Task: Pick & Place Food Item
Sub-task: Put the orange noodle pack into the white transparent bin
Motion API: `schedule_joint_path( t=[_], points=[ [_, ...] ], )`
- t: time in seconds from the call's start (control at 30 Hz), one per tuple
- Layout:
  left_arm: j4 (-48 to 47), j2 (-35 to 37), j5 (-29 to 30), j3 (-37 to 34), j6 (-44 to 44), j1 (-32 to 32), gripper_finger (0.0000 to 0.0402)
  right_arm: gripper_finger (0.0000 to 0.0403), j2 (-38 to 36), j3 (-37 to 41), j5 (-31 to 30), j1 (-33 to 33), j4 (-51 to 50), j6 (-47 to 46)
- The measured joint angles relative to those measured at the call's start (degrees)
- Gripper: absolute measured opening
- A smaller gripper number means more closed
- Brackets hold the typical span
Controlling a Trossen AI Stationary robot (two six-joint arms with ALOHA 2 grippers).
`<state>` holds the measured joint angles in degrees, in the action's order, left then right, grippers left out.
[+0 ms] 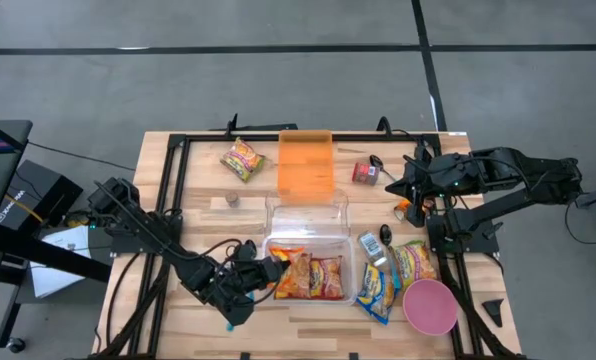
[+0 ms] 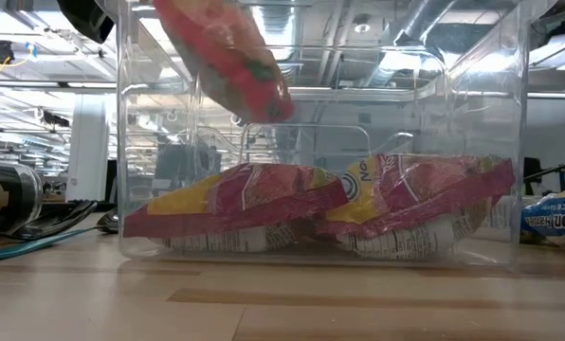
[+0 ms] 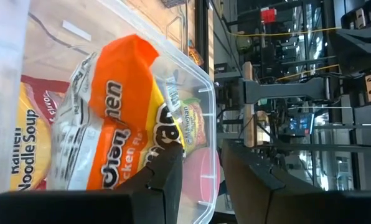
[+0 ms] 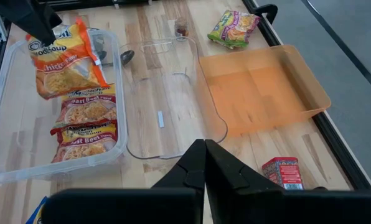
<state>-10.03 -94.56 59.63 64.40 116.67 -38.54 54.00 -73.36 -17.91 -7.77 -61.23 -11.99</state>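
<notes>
High view first: the left gripper (image 1: 261,272) sits at the near-left edge of the clear plastic bin (image 1: 346,243), its fingers clamped on an orange ramen packet (image 1: 275,266). From the right wrist view the same orange ramen packet (image 4: 64,57) hangs by its upper corner, tilted, over the bin's left end, with two red ramen packets (image 4: 84,127) lying flat on the bin floor beneath and beside it. The low view shows the held packet (image 2: 227,59) well above those two, its long axis slanting downward, not touching them.

What the placing turns on, as I judge it: the packet lies below the fingers and already inside the bin walls, above the leftmost flat packet, so it only needs lowering and letting go.

Meanwhile the right gripper (image 4: 205,163) waits with fingers closed over the far right of the tabletop (image 1: 198,160), much farther from the bin's filled end than the left.
</notes>
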Motion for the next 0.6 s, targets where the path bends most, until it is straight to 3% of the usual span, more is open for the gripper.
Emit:
schedule_joint_path(
  t=[0.6],
  points=[
    [2.9, 0.0, 0.3, 0.0, 0.3, 0.7, 0.0106, 0.0000, 0.0, 0.0, 0.0, 0.0, 0.0, 0.0]
  ],
)
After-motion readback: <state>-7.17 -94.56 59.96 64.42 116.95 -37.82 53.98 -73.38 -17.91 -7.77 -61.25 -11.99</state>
